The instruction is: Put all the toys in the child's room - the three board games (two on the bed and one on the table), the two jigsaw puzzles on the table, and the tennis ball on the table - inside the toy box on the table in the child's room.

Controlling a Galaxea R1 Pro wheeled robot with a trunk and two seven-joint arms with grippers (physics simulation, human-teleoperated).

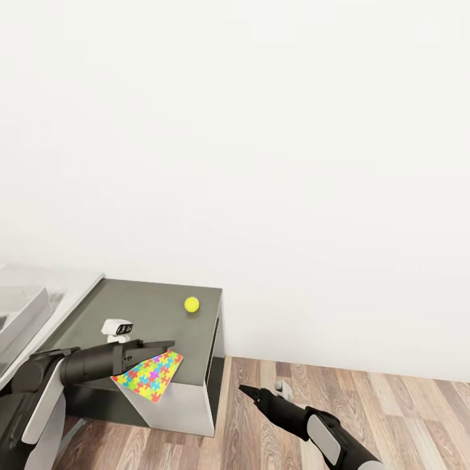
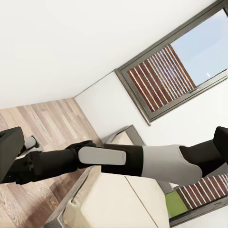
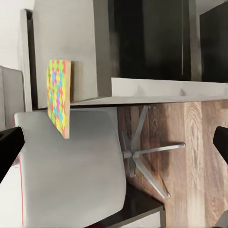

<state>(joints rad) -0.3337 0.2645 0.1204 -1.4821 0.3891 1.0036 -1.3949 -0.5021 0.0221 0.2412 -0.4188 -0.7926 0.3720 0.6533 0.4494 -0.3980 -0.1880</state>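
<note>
Table: dark grey top w/ pale side panel (image 1: 147, 313), low-left in head view, against a plain white wall; wood floor (image 1: 365, 405) to its right.
Tennis ball: yellow-green (image 1: 191, 304), sits on the table top near the far right corner, apart from everything else.
Jigsaw puzzle: multicolour box (image 1: 149, 376) at the table's front edge, tilted, one corner hanging past the edge. In right wrist view its patterned face (image 3: 59, 96) is seen edge-on, sticking out past the table's rim.
Left gripper: black (image 1: 153, 346), reaching across the table's front, tips just above/at the puzzle's upper edge; contact w/ puzzle can't be told. Jaws look close together in head view; wrist view shows dark finger (image 2: 9, 154) at one frame edge and another at the opposite edge, so jaws read as spread.
Right gripper: black (image 1: 251, 391), low over the floor, right of the table, well apart from the toys. Right wrist view has fingers (image 3: 9, 147) at opposite frame edges, jaws spread, nothing between.
White camera: small item (image 1: 117, 328) mounted on the left arm's wrist.
Chair: pale grey seat (image 3: 71, 161) w/ star base, under the table edge in right wrist view.
Window: slatted blind (image 2: 161, 76), in left wrist view, w/ right forearm (image 2: 123, 161) crossing the frame.
</note>
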